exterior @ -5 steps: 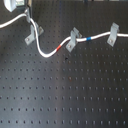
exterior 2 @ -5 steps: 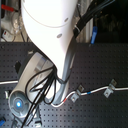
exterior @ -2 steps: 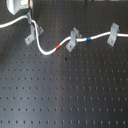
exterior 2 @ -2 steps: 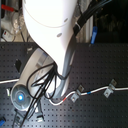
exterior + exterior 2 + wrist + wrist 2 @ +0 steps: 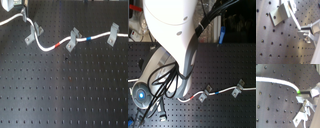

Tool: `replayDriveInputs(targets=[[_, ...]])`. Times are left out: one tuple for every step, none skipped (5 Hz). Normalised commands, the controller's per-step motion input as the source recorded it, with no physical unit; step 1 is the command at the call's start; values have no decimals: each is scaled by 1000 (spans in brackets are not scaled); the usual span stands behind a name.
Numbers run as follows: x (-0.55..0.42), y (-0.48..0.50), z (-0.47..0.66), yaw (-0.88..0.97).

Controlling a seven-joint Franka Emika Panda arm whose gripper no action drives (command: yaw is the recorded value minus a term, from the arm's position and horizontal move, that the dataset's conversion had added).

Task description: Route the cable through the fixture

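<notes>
We see a black perforated counter (image 5: 65, 95) with the white cable (image 5: 47, 48) lying across its far part in the first exterior view. The cable enters from the first exterior view's left edge, passes the first clip (image 5: 31, 35), dips, then rises through the middle fixture (image 5: 73, 39) and goes on to a third clip (image 5: 113, 34) near the first exterior view's right. A red band (image 5: 57, 45) sits on the cable just beside the middle fixture on one side, and a blue band (image 5: 88, 38) on the other side.

In the second exterior view the big white robot arm (image 5: 170, 30) with its bundle of black wires (image 5: 170, 85) hides most of the scene; only the cable's part toward the second exterior view's right, with two clips, shows under it. The claw itself is hidden there.

In the second wrist view the claw (image 5: 307, 95) is only partly in frame and blurred, near a white stretch of the cable; we cannot tell if its fingers are apart or together. The first wrist view shows a clip (image 5: 281, 13) cut off and out of focus.

We can read no writing or labels anywhere.
</notes>
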Motion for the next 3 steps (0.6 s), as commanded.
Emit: replayDriveInputs(targets=[[-109,83,416,-37],[-126,10,330,0],[-195,-114,8,0]])
